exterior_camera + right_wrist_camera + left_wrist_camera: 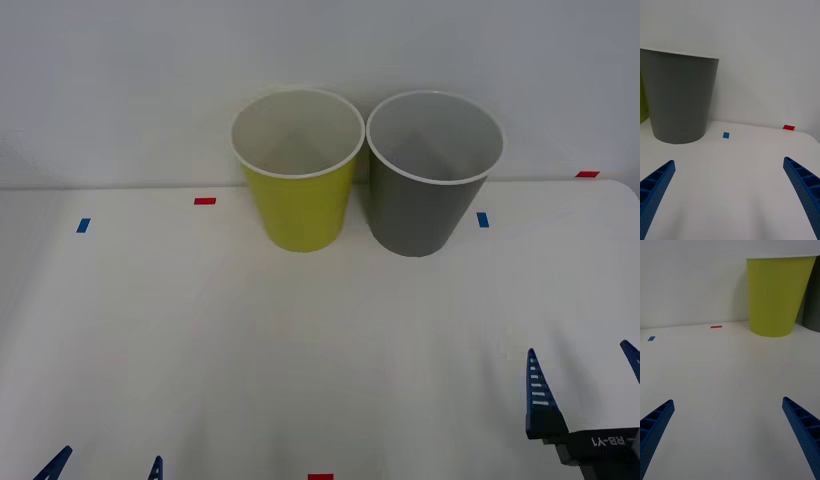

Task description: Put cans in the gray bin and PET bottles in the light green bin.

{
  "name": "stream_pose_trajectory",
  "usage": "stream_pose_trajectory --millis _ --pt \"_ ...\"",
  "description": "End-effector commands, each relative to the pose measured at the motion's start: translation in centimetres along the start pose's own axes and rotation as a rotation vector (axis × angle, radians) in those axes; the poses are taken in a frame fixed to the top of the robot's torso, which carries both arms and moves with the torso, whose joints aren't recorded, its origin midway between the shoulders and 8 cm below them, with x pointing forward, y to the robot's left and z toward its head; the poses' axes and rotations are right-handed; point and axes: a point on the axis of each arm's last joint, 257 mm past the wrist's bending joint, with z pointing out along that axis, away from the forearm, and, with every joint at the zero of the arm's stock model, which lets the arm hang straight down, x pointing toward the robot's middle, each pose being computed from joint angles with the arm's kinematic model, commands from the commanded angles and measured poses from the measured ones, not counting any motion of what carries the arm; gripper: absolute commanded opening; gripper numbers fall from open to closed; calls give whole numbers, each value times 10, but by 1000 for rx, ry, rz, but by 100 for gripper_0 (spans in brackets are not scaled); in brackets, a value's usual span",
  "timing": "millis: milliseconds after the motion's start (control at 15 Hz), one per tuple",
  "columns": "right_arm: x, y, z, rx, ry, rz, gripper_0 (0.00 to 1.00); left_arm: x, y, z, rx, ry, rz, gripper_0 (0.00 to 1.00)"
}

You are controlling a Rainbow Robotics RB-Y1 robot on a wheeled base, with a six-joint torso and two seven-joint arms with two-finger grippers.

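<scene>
Bins are standing side by side at the upper middle of the front view: the light green bin left of centre, the gray bin just right of it, rims near or touching, both upright with white insides that are looking empty from this angle. White tabletop is stretching below them, dotted with small red and blue tape marks. At the lower left edge the left gripper is showing two blue fingertips set wide apart; at the lower right the right gripper is likewise standing wide and holding nothing. I am seeing no can or PET bottle on the table.

Right wrist view: the gray bin is filling the upper left, a sliver of green beside it, the right gripper spread open over bare table.

Left wrist view: the light green bin is sitting at upper right, with the left gripper gaping wide and empty.

Risk, as I am judging it: the bins are standing so close that a drop aimed at one rim could be bouncing into the wrong bin, or an arm could be clipping and tipping a bin.
</scene>
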Motion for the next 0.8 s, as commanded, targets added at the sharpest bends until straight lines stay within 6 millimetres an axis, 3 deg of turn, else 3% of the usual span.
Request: stream_pose_trajectory --millis 67,267,533,800 --pt "-2 2 -20 7 -8 -4 100 0 0 0 0 0 0 100" --pt "-7 0 -39 -31 -19 -42 100 0 0 0 0 0 0 100" --pt "13 0 -71 -59 -8 -76 100 0 0 0 0 0 0 100" --pt "11 0 -87 -68 -14 -92 100 0 0 0 0 0 0 100"
